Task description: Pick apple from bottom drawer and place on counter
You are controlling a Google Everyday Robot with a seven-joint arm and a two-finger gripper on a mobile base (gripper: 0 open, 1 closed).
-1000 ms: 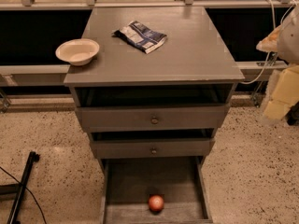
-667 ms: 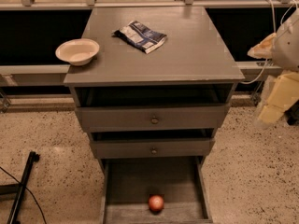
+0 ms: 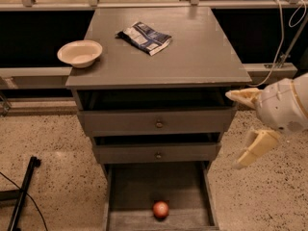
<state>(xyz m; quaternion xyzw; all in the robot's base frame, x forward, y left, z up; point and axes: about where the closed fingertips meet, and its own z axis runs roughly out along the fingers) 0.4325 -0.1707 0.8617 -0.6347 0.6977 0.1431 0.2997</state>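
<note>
The apple (image 3: 160, 209) is small and red-orange and lies on the floor of the open bottom drawer (image 3: 139, 186), near its front edge and a little right of centre. The counter (image 3: 192, 52) is the flat grey top of the cabinet. My gripper (image 3: 239, 130) is at the right of the cabinet, level with the two upper drawers, well above and to the right of the apple. Its two cream fingers (image 3: 243, 96) are spread apart and hold nothing.
A cream bowl (image 3: 80, 53) sits at the counter's left edge. A blue and white snack bag (image 3: 143, 37) lies near the counter's middle back. Two upper drawers with round knobs (image 3: 159, 124) stand slightly open. A black stand leg (image 3: 24, 186) lies on the speckled floor at left. Cables (image 3: 284, 28) hang at right.
My gripper has moved left, closer to the cabinet's right side, and a little lower. The apple, bowl and bag have not moved.
</note>
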